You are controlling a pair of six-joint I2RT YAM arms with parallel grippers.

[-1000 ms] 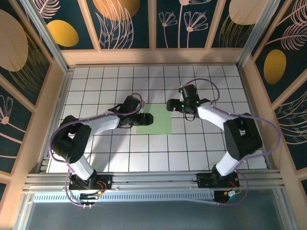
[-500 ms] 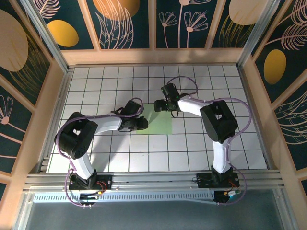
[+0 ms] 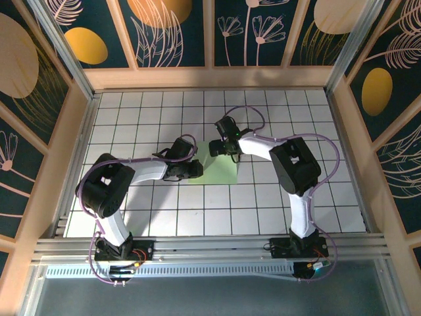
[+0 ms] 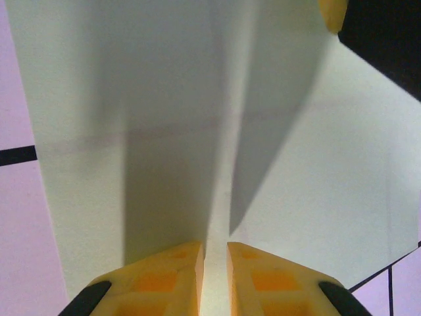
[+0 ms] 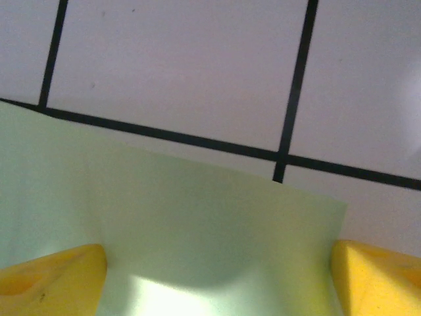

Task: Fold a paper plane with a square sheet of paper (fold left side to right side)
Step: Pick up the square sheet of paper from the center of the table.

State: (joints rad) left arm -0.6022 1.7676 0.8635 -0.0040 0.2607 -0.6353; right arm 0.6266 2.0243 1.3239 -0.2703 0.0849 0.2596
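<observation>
Light green square sheet of paper [image 3: 222, 170] lies flat near the middle of the white table with black grid lines [image 3: 276, 204], with bare tiles on every side. The left gripper [image 3: 195, 170] reaches in low from the left, and its yellow fingers [image 4: 164, 280] are over the paper just inside its left edge, almost together. The right gripper [image 3: 214, 148] hangs over the far edge, spread wide and holding nothing.

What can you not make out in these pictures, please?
Top view: the left edge of the sheet is under the left gripper, part of its far edge under the right gripper.
Left wrist view: whether the left fingers, nearly closed, actually pinch the sheet; the bottom edge cuts off the contact.
Right wrist view: the right fingers, wide apart, are cut off at the bottom edge.
</observation>
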